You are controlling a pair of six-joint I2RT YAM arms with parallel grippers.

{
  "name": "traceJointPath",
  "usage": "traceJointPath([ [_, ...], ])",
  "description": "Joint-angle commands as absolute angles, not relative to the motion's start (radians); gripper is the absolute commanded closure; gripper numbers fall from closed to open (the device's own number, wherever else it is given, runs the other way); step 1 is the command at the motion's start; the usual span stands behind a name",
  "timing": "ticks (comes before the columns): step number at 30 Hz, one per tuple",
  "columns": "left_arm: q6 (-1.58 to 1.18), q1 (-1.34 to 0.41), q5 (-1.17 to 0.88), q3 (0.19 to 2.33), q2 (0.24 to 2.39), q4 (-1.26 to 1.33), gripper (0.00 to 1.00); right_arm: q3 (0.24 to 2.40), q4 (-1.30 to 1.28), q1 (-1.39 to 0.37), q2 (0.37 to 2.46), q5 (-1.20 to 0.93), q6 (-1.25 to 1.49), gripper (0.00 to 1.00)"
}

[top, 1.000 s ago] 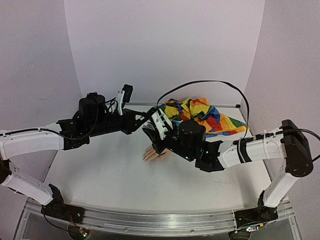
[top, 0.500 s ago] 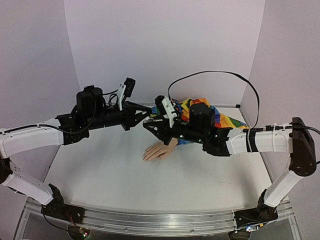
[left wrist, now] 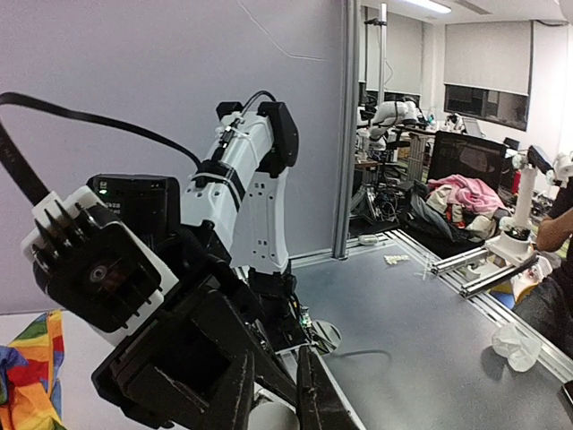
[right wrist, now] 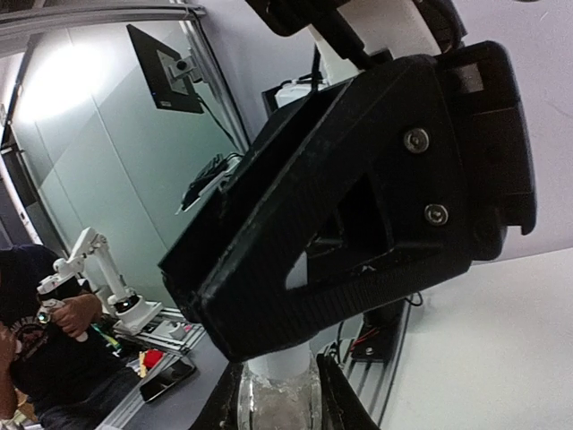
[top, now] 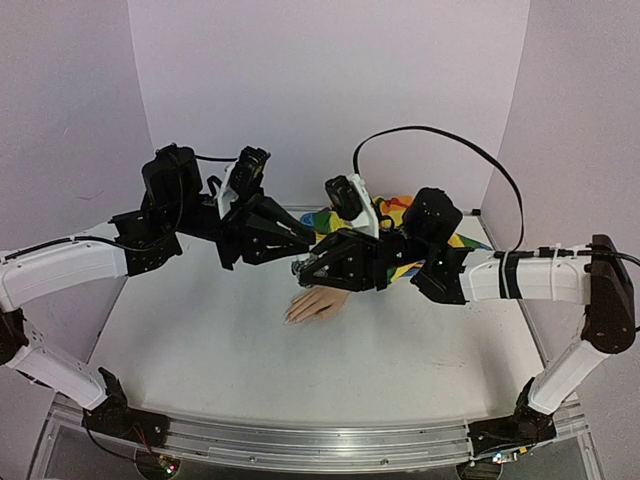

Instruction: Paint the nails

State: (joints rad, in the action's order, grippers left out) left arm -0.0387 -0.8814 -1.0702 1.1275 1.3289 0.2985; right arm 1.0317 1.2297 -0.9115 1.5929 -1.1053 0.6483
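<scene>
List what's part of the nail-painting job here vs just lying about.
Job: mannequin hand (nails too small to see), rainbow sleeve, clear bottle, white cap.
Lying about: pink cloth, crumpled white wad, both outside the booth.

The mannequin hand (top: 315,303) is peach, its sleeve (left wrist: 29,376) rainbow patchwork, the table (top: 200,350) white

Robotics lab. White booth walls (top: 330,90) enclose table (top: 200,350); aluminium rail (top: 300,445) at near edge. Beyond left claw (left wrist: 273,394): open floor, monitors (left wrist: 470,157), another white arm (left wrist: 522,202), person (left wrist: 557,260). Left of right claw (right wrist: 277,403): glass partition (right wrist: 107,179), mounted screen (right wrist: 166,81), small white arm (right wrist: 94,260), same person (right wrist: 36,349).
</scene>
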Motion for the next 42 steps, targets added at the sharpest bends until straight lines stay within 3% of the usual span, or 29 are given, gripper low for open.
traceJointPath([
  [1,-0.023,-0.908,-1.225,1.102,1.38,0.113,1.0,1.062,1.601,-0.893,1.525,-1.066,0.743,1.0],
  [3,-0.036,-0.908,-1.163,1.108,1.368,0.112,0.99,1.034,1.599,-0.886,1.52,-1.048,0.719,1.0],
  [4,-0.047,-0.908,-1.109,1.112,1.359,0.113,0.94,1.02,1.595,-0.882,1.513,-1.034,0.701,1.0],
  [9,-0.11,-0.89,-0.823,1.099,1.294,0.111,0.61,0.941,1.432,-0.83,1.453,-0.924,0.501,1.0],
  [13,-0.191,-0.867,-0.621,1.065,1.214,0.111,0.29,0.929,1.116,-0.823,1.384,-0.73,0.226,1.0],
  [18,-0.291,-0.864,-0.505,1.05,1.183,0.112,0.09,0.928,0.943,-0.826,1.355,-0.392,0.052,1.0],
  [24,-0.466,-0.871,-0.258,1.079,1.222,0.116,0.18,0.955,0.956,-0.954,1.406,0.206,-0.122,1.0],
  [27,-0.493,-0.881,-0.202,1.103,1.249,0.134,0.19,0.995,0.982,-1.012,1.466,0.384,-0.19,1.0],
  [33,-0.487,-0.892,-0.138,1.132,1.301,0.159,0.19,1.054,0.992,-1.06,1.536,0.478,-0.227,1.0],
  [39,-0.491,-0.895,-0.094,1.148,1.336,0.178,0.35,1.072,0.994,-1.087,1.562,0.457,-0.249,1.0],
  [42,-0.488,-0.897,-0.102,1.168,1.359,0.19,0.36,1.075,0.995,-1.094,1.57,0.446,-0.255,1.0],
])
